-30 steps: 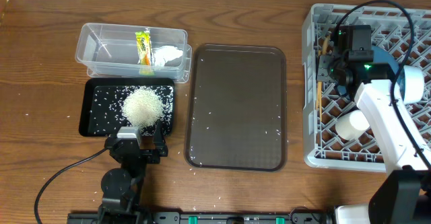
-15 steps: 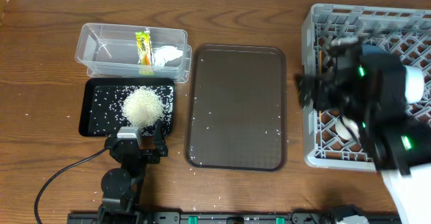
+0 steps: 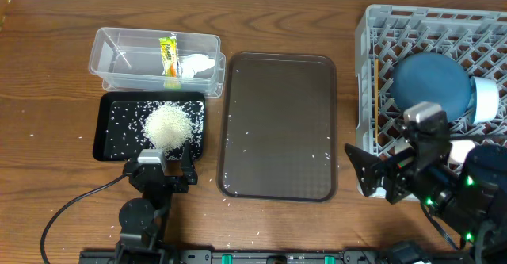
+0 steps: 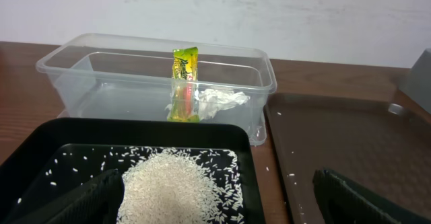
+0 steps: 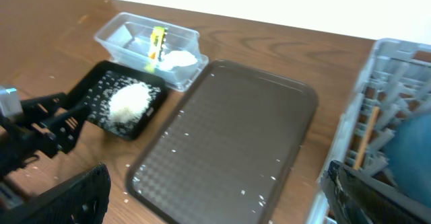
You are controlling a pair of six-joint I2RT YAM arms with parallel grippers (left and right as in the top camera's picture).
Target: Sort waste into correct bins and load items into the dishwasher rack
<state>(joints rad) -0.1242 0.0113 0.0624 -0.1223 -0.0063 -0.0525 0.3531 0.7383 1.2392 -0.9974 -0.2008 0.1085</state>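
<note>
The clear tub (image 3: 119, 58) holds the green-and-yellow wrapper (image 3: 168, 55) and the white tissue (image 3: 199, 64); both also show in the left wrist view, wrapper (image 4: 184, 83) and tissue (image 4: 222, 99). A rice pile (image 3: 168, 125) lies in the black tray (image 3: 107, 133). My left gripper (image 3: 161, 167) rests open at that tray's near edge, its jaws either side of the rice (image 4: 176, 187). The grey rack (image 3: 364, 97) holds the dark-blue dish (image 3: 432, 86) and the chopsticks (image 5: 366, 138). My right gripper (image 3: 360, 173) hangs open and empty in front of the rack's left corner.
The brown serving tray (image 3: 277, 125) lies mid-table with a few loose grains on it. More grains dot the wood around the black tray. A light-blue bowl (image 3: 486, 99) sits at the rack's right edge. A cable runs from the left arm at the front left.
My right arm has pulled out of the rack toward the table's front. Its jaws, narrow over the chopsticks a second ago, now stand wide. The left arm has not moved.
</note>
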